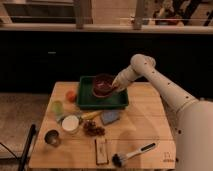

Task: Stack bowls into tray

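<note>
Gripper (116, 88) at bowl (103, 85) rim over tray (102, 103), opening to let go of it

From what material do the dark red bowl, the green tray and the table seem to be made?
The bowl, at the gripper over the tray, looks like glossy plastic or glazed ceramic: its rim catches light. The tray looks like matte green plastic, evenly coloured with a moulded rim. The table seems pale unpainted wood, with plank lines showing.

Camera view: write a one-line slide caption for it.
Gripper lets go of a dark bowl at the green tray on a cluttered wooden table.
</note>
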`<state>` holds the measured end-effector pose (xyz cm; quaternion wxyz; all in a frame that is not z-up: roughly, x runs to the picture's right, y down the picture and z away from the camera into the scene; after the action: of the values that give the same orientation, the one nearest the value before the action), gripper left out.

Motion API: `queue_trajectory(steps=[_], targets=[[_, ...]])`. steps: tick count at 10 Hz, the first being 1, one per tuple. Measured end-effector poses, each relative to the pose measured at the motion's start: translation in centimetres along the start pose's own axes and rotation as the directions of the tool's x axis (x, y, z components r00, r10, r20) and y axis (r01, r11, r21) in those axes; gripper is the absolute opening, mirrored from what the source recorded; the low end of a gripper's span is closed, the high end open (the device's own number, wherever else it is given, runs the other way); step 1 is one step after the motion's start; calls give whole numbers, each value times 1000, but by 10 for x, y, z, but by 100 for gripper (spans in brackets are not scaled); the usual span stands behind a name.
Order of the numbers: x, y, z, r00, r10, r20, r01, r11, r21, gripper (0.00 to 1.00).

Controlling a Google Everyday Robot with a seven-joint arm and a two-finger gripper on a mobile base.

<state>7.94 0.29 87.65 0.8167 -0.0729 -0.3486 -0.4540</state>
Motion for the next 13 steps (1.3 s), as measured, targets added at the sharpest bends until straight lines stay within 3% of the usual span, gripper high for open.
queue_trajectory(steps=[2, 9, 13], targets=[[0, 4, 5, 1000, 8, 9, -8, 1000, -2, 80], [2, 4, 7, 1000, 6, 21, -6, 1000, -15, 80], [-4, -15, -18, 1000, -15, 0, 15, 999, -42, 80]])
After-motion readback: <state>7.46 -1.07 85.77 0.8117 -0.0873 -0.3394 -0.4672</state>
